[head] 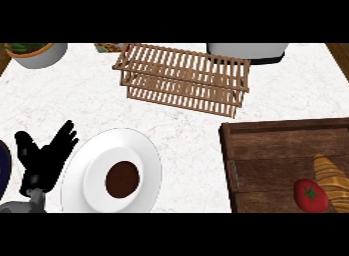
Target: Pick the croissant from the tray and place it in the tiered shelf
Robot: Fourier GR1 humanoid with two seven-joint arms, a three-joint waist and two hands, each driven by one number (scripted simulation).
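The croissant (335, 183) is seen at four o'clock in the wooden tray (288, 145), touching one tomato (310, 195). Only the left hand (44, 155) is shown, at eight o'clock, fingers spread, nothing held. The pastry would best be gripped across its middle, clear of the tomato. One tiered shelf (183, 78) waits at twelve.

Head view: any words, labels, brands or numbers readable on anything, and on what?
None readable. The tray, croissant, tiered shelf and white plate carry no text. A patterned item behind the shelf is mostly cut off; any print there is too blurred to read.
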